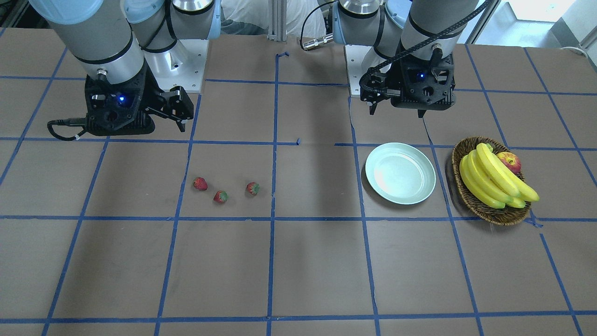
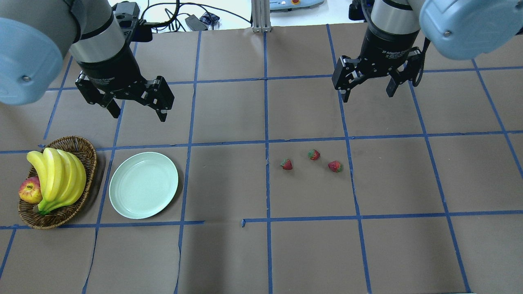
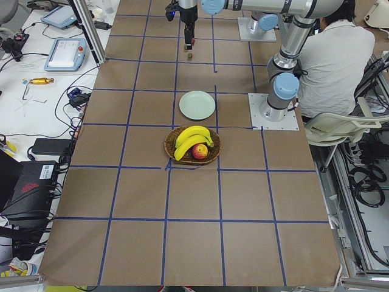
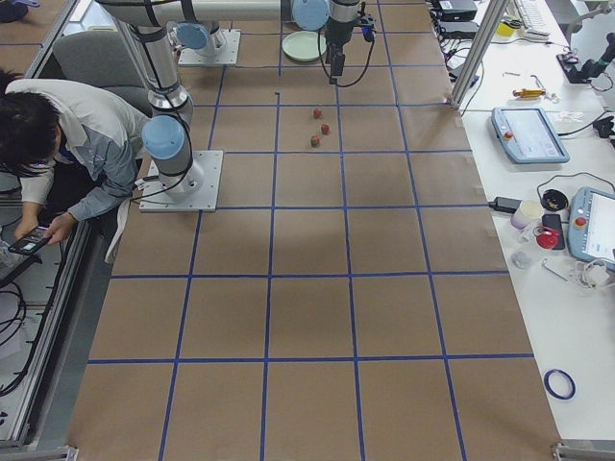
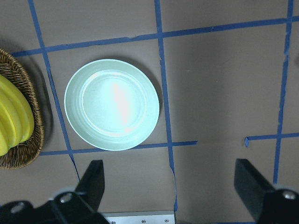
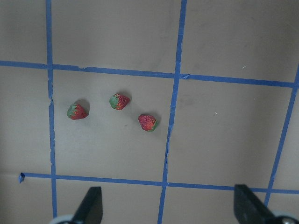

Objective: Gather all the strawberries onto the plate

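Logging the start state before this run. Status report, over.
Left gripper open, empty, on plate side. Right gripper open, empty, on strawberries side. All three strawberries on table, plate empty. Basket beside plate, not blocking.

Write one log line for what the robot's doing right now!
strawberries: three on table | plate: empty | left gripper: open, empty | right gripper: open, empty

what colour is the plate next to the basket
Pale mint green, plain and glossy; the plate shows best in the left wrist view.
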